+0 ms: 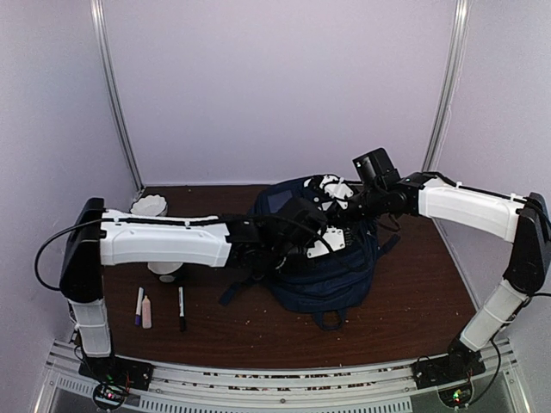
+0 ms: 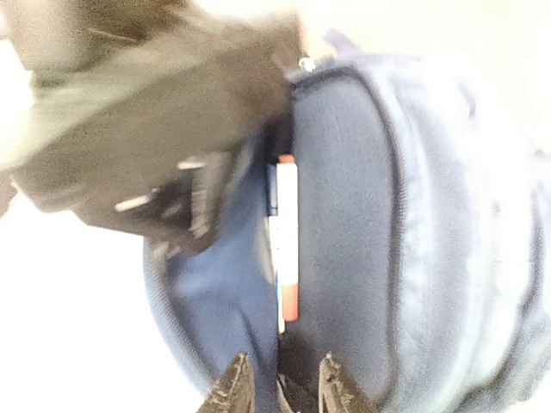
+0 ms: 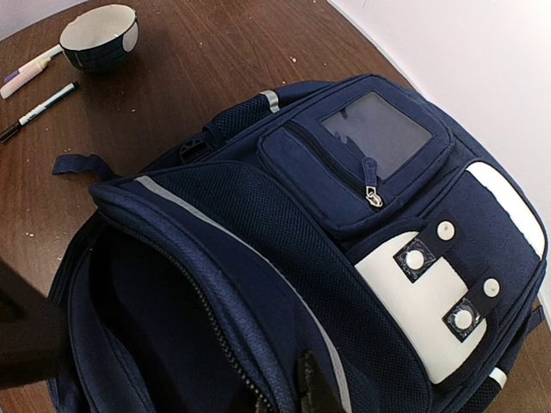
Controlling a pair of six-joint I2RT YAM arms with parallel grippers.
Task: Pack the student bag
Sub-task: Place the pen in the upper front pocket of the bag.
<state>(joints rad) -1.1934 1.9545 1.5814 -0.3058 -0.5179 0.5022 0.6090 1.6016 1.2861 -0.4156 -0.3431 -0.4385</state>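
One bag [image 1: 331, 267] is seen on the table [image 1: 413, 301], its main compartment unzipped. The left gripper [image 2: 280, 391] is held just over the opening, fingers [image 2: 231, 389] parted, a marker [image 2: 287, 241] lodged inside the bag. The right gripper [image 3: 312, 387] is set at the bag's rim; its grip cannot be told.

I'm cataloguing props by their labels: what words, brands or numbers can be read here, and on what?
No text is readable.
The large navy-blue fabric backpack: its white patches and window pocket show no print.
The three slim pens lying apart from it: too small to read.
The white red-tipped marker inside it: blurred.
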